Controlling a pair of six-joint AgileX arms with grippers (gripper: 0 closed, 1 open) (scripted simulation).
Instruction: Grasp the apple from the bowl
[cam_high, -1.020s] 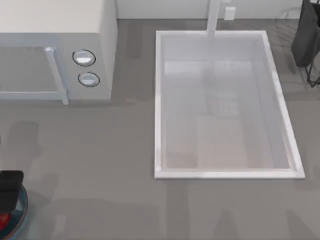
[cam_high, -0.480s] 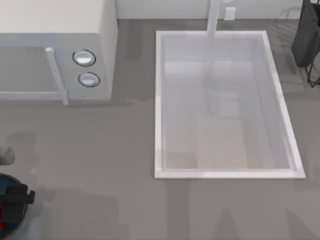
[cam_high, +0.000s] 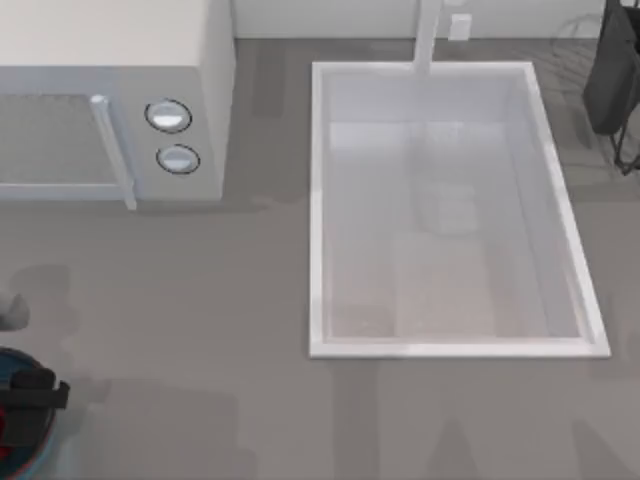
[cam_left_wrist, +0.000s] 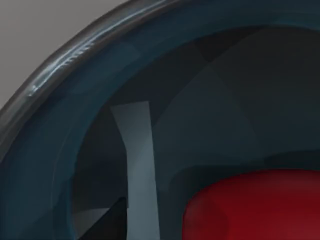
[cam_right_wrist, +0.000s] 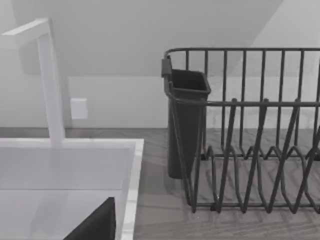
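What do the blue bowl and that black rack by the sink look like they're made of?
The bowl looks like glazed ceramic or glossy plastic: its dark rim carries a bright streak of reflected light. The dish rack seems to be dark coated metal wire: thin bent rods with a dull, matte surface.

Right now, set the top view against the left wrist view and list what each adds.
Top view adds the white microwave with two round knobs, the white rectangular sink and my left gripper, a dark shape over the round blue bowl at the table's lower left. Left wrist view adds the bowl's teal inner wall close up. Both share the bowl and the glossy deep-red apple in it.
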